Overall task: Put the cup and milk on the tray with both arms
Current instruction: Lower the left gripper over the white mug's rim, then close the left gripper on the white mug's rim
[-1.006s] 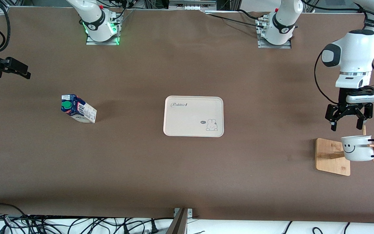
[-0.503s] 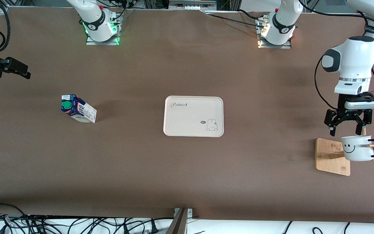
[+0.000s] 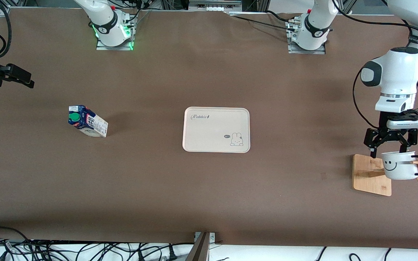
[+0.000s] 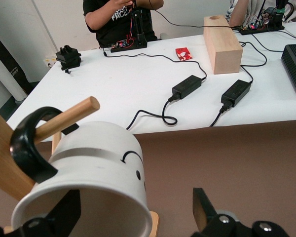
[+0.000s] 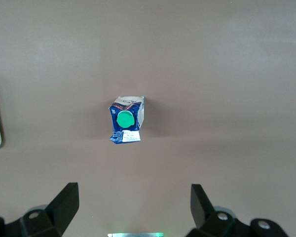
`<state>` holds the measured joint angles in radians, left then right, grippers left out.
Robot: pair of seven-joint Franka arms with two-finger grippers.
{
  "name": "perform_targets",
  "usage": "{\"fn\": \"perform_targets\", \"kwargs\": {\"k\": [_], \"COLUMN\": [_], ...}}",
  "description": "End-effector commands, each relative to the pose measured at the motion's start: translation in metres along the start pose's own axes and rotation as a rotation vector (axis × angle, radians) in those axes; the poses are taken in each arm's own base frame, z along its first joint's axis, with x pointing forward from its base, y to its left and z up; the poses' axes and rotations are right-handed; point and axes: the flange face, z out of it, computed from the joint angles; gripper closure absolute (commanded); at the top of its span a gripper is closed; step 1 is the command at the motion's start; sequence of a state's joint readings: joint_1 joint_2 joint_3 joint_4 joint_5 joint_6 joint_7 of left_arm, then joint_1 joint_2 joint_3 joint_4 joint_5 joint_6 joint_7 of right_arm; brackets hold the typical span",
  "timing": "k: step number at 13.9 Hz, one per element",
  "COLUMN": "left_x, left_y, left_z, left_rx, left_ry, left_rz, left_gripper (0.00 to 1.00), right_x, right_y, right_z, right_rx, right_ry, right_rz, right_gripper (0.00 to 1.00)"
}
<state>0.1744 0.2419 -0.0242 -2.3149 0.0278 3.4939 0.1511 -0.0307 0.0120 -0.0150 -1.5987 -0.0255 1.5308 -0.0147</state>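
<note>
The white smiley cup [image 3: 399, 166] hangs by its black handle on a peg of a wooden rack at the left arm's end of the table. My left gripper [image 3: 388, 152] is open just above its rim. In the left wrist view one finger [image 4: 64, 212] shows against the cup's [image 4: 93, 163] mouth and the other stands outside its wall. The blue milk [image 3: 87, 121] carton with a green cap stands toward the right arm's end. My right gripper [image 5: 133, 207] hangs open high over the milk [image 5: 127, 126]. The cream tray [image 3: 216, 129] lies mid-table, bare.
The rack's wooden base [image 3: 370, 174] lies under the cup and its peg [image 4: 69, 113] runs through the handle. Cables trail along the table edge nearest the front camera. A white side table [image 4: 138, 84] with power bricks stands off the left arm's end.
My left gripper has moved slightly closer to the cup's rim, still open. The right arm, milk, cup and tray have not moved.
</note>
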Motion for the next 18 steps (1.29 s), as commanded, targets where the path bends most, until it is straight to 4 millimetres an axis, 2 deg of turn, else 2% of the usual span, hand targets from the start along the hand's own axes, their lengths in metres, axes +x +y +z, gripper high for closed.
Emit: {"fn": "perform_targets", "kwargs": {"k": [1, 4, 5, 8, 9, 11, 12, 14, 18], "left_x": [0.007, 0.007, 0.015, 0.017, 0.018, 0.018, 0.017, 0.019, 0.018], "left_y": [-0.003, -0.003, -0.005, -0.005, -0.004, -0.005, -0.009, -0.012, -0.014], "left_z": [0.009, 0.011, 0.011, 0.011, 0.011, 0.010, 0.010, 0.008, 0.006], "left_rx": [0.001, 0.000, 0.004, 0.004, 0.003, -0.001, 0.002, 0.004, 0.008], "left_ry": [0.018, 0.019, 0.035, 0.040, 0.040, 0.042, 0.041, 0.045, 0.044], "left_rz": [0.029, 0.030, 0.031, 0.035, 0.038, 0.066, 0.076, 0.077, 0.067], "left_gripper": [0.00, 0.00, 0.00, 0.00, 0.08, 0.14, 0.20, 0.43, 0.82], "right_x": [0.000, 0.000, 0.000, 0.000, 0.000, 0.000, 0.000, 0.000, 0.000], "right_y": [0.002, 0.002, 0.002, 0.002, 0.002, 0.002, 0.002, 0.002, 0.002], "right_z": [-0.005, -0.005, -0.005, -0.005, -0.005, -0.005, -0.005, -0.005, -0.005], "right_rx": [0.000, -0.002, 0.000, 0.000, -0.002, -0.002, -0.002, 0.000, -0.002], "right_ry": [-0.005, -0.005, -0.005, -0.005, -0.005, -0.005, -0.005, -0.005, -0.005], "right_rz": [0.012, 0.012, 0.012, 0.012, 0.012, 0.012, 0.012, 0.012, 0.012], "right_gripper": [0.00, 0.00, 0.00, 0.00, 0.00, 0.00, 0.00, 0.00, 0.00]}}
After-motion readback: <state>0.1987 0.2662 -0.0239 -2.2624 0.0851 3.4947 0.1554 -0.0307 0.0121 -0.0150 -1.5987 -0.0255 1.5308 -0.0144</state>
